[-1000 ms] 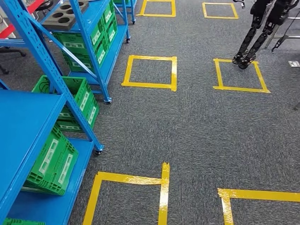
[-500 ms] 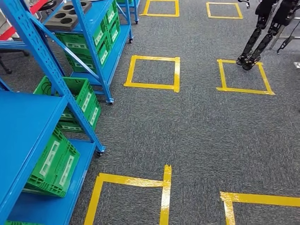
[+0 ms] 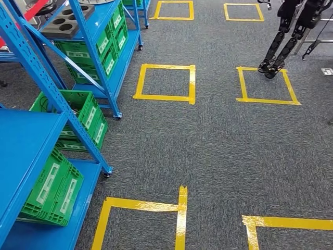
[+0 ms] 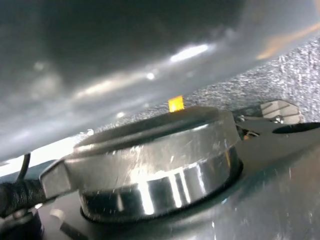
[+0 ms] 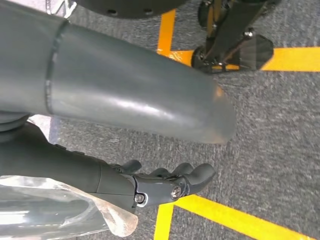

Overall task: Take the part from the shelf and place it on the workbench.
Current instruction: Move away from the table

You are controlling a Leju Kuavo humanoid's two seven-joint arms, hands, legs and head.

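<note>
R hand hangs by the robot's side above the carpet. Its fingers are released, nearly straight, w/ nothing in them. L hand: wrist pic is a blur of grey and shiny metal, so can't tell if it's clenched or loose.

The part: can't pick it out. Best guess is it's somewhere on the near shelf at the robot's left, or by the grey holed tray on top of the far shelf. No pickup begun, judging by the free R hand.

Risks from here:
- Robot is on two legs close to the near shelf. Its slanted brace and corner caster jut toward the walking lane, so a foot or swinging arm could clip them, esp. on a turn.
- Reaching in under the blue deck, the arm may knock the frame or a green crate.
- Wrong shelf picked, as both racks look alike.
- Which way the desk lies I can't tell, so the carry route is unknown.

Around: a 2nd green crate behind the brace, more under the far shelf, yellow tape squares on the carpet, and another robot's legs on a far square, well apart. That's a poss. obstacle if the route goes that way.
</note>
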